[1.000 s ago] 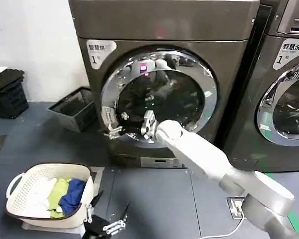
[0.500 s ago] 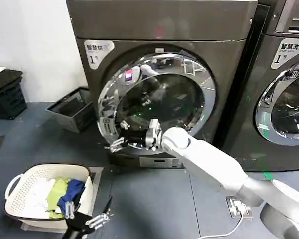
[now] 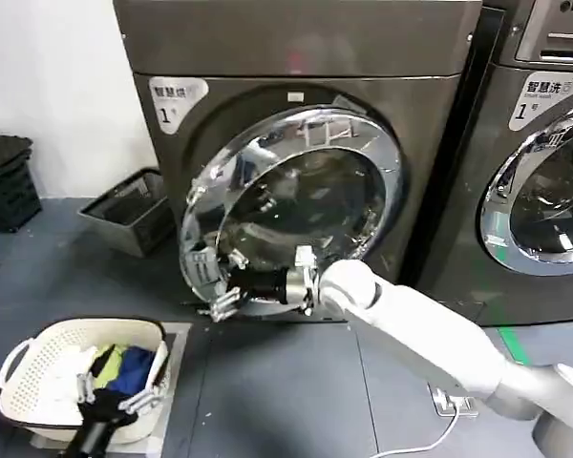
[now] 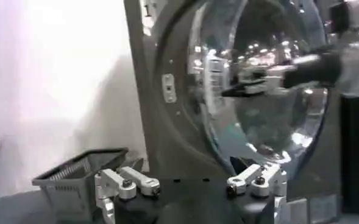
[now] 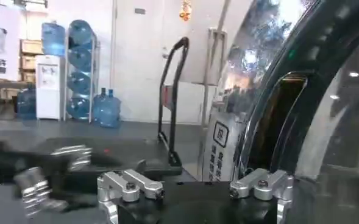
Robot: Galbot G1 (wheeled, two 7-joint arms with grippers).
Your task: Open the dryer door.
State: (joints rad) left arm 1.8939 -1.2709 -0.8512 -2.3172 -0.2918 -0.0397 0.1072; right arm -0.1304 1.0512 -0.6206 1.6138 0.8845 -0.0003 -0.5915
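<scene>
The dryer door, a wide chrome ring around dark glass on the bronze-grey machine, stands partly swung out, its left edge away from the front. My right gripper is at the door's lower left rim, open, with the chrome rim close by one finger. In the right wrist view the gripper has its fingers wide apart. My left gripper hangs low at the left above the basket, open. From there I see the door at an angle and the right gripper on it.
A white laundry basket with clothes sits on the floor at the lower left. A dark crate stands left of the dryer. A second chrome-doored machine is at the right. A floor socket lies under my right arm.
The door has swung farther out from its left edge. My right gripper has come down and toward me with the rim. My left gripper has shifted left, over the basket.
</scene>
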